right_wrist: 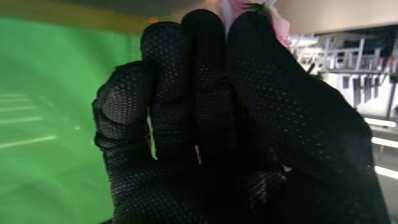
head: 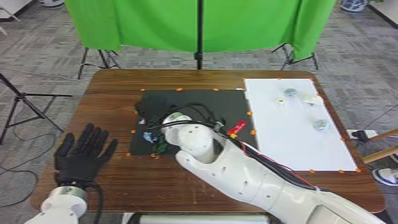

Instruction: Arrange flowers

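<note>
Judged incomplete: pale items [head: 290, 92] on white board [head: 293, 147]; pink flower [right_wrist: 281, 24] awaits placement. Right robot hand [right_wrist: 298, 110]: fingers curled, tips closed on the pink flower. Left robot hand [head: 78, 162]: fingers apart.

Head view: I've got bright, fairly even light, white sheet [head: 289, 145] brightest. Right hand [head: 153, 107] nearly merges into the black mat [head: 233, 102]. Right wrist view: pale glare streaks across the green cloth [right_wrist: 62, 75], white light strips [right_wrist: 385, 143] glowing beside the hand, palm side near-black in shadow.
</note>
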